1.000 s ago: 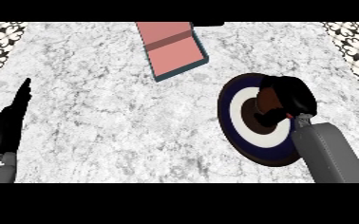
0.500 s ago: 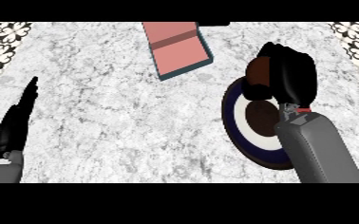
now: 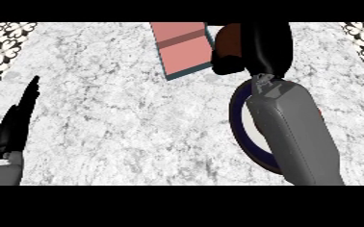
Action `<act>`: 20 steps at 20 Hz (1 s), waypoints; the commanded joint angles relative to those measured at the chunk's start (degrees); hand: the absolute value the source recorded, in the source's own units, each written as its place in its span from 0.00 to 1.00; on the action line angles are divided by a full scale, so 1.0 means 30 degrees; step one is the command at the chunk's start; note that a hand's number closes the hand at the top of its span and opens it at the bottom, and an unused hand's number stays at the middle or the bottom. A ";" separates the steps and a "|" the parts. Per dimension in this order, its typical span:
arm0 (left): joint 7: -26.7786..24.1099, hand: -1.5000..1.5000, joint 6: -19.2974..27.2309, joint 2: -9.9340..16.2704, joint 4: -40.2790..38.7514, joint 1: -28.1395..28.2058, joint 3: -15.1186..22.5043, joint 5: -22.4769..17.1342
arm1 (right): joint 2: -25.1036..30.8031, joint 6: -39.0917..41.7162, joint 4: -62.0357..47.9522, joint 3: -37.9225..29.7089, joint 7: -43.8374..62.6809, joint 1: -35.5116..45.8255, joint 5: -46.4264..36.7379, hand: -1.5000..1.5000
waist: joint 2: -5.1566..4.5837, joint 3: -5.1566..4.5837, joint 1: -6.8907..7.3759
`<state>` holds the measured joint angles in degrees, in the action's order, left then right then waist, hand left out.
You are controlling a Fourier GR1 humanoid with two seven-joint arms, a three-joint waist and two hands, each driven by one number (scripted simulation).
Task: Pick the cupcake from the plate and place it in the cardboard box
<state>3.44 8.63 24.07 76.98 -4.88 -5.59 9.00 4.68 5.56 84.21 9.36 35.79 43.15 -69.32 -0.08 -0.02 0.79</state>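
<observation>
R hand [image 3: 259,45] fingers curled round cupcake [image 3: 226,41], just beside cardboard box [image 3: 183,48], above plate [image 3: 241,125]. L hand [image 3: 18,120] fingers straight, resting at left edge.

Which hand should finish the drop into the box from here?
Right. The right hand is curled round the cupcake, above the plate and right beside the box. The left hand rests open at the left edge, far from the box and holding nothing.
</observation>
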 commanded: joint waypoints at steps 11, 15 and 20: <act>0.0042 0.50 -0.0097 -0.0624 -0.1180 -0.1787 0.0305 0.0694 | -0.1553 -0.6860 -1.3203 -0.4257 -0.0387 0.9264 0.3222 1.00 | -0.0349 -0.0015 0.0667; 0.0269 0.50 0.0283 -0.1102 -0.0450 -0.1637 0.0699 0.1072 | -0.1555 -0.8802 -1.6472 -0.5038 -0.1983 1.0172 0.4011 1.00 | -0.0420 -0.0008 0.0957; 0.0686 0.50 -0.0499 -0.0673 0.0188 -0.1585 0.0563 0.0680 | -0.0462 -0.9516 -1.9536 -0.6687 -0.3383 1.1387 0.4211 1.00 | -0.0573 0.0001 0.1332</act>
<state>4.31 7.86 22.14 76.12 -9.44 -4.35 11.13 1.17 -20.08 32.59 -7.95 29.56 75.32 -57.88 -1.50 -0.06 4.04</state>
